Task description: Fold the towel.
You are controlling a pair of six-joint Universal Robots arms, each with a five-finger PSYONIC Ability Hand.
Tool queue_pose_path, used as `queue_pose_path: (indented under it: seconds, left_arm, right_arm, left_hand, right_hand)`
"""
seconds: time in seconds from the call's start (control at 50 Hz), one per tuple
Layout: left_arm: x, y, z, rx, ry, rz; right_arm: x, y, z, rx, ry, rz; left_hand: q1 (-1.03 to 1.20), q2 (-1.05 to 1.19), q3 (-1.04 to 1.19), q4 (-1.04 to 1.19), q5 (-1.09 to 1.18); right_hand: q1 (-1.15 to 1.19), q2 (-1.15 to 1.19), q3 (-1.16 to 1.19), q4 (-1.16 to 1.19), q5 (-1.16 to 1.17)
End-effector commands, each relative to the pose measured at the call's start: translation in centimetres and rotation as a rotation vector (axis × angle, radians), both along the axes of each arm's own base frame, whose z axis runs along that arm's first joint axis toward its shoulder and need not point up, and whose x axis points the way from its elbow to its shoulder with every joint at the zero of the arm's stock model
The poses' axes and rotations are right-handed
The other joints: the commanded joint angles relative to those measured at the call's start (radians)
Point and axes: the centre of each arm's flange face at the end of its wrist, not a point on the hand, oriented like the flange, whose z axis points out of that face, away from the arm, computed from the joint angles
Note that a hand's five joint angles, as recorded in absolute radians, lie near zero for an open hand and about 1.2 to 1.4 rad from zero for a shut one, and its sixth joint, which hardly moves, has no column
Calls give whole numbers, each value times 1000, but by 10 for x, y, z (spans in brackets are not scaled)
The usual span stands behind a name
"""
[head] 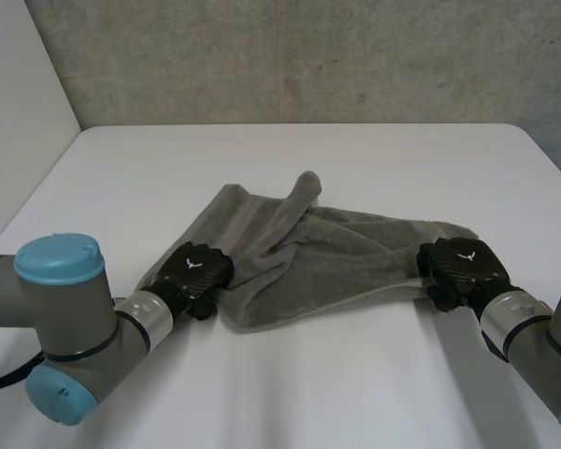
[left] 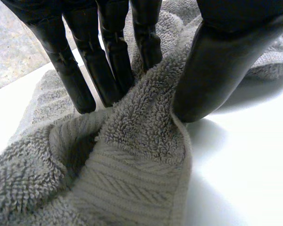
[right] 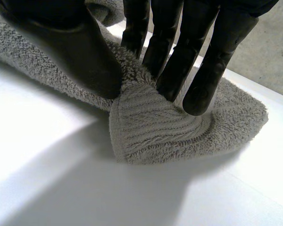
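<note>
Grey towel [head: 309, 253] lay crumpled mid-surface [head: 355, 383], bunched into ridges and not yet flat. Your left robot hand [head: 197, 268] was at its near-left edge; in the left wrist view, fingers [left: 111, 70] and thumb [left: 217, 75] pinched a raised ridge of terry between them. Your right robot hand [head: 460, 269] was at the right-end corner, thumb [right: 80, 56] and fingers [right: 179, 66] closed on the ribbed hem [right: 151, 122] there. Both grips sat low, with the cloth touching the surface. You likely held opposite ends to pull it taut and spread it before any fold. Folding proper looked not started.
</note>
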Motion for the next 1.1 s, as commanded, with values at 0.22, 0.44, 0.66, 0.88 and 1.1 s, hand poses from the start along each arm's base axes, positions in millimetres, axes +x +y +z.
queue_pose_path:
  seconds: [0.22, 0.44, 0.66, 0.88, 1.1]
  left_arm:
    - [-2, 19, 19, -21, 17, -25]
    - [1, 17, 8, 8, 4, -9]
    - [8, 7, 37, -65, 35, 21]
    - [29, -9, 136, -221, 225, 121]
    - [53, -34, 184, -327, 311, 188]
  right_arm:
    - [0, 1, 1, 5, -1, -1]
    - [0, 2, 1, 11, -3, 5]
    - [3, 11, 41, -29, -26, 57]
    - [1, 15, 157, -194, -80, 142]
    - [5, -6, 193, -202, -61, 183]
  left_hand:
    - [-141, -125, -121, -146, -128]
    - [-166, -150, -145, -170, -153]
    - [372, 388, 392, 367, 385]
    - [372, 388, 392, 367, 385]
    - [372, 388, 392, 367, 385]
  right_hand:
    - [11, 35, 53, 34, 18]
    - [11, 35, 53, 34, 18]
    - [163, 187, 204, 186, 170]
    - [163, 187, 204, 186, 170]
    - [163, 187, 204, 186, 170]
